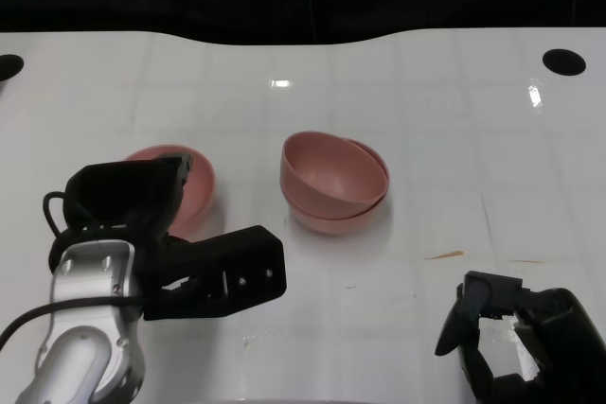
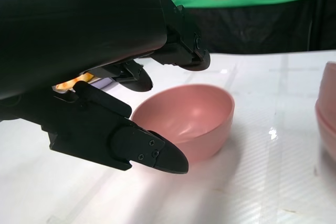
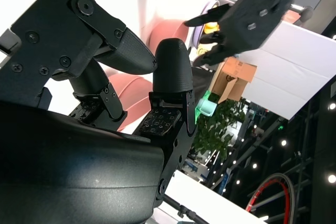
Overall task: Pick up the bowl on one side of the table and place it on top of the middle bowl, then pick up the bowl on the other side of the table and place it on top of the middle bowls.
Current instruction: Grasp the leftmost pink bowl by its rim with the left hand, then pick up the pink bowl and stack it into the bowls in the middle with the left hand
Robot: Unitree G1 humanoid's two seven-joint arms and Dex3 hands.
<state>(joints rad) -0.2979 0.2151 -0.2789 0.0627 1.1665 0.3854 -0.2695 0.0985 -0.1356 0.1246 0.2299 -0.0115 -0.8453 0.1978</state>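
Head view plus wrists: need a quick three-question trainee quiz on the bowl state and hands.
1. True or false: one bowl already sits tilted on the middle bowl.
2. Which hand is next to the lone pink bowl? A) left hand B) right hand
3. Fill in: the left hand's fingers are spread beside the lone bowl, holding ____.

Key
1. True: the stacked bowl leans in the middle bowl.
2. A: the left wrist view shows its fingers right by that bowl, no grasp yet; the right hand is low at the table's near edge, apart from the bowls.
3. nothing.
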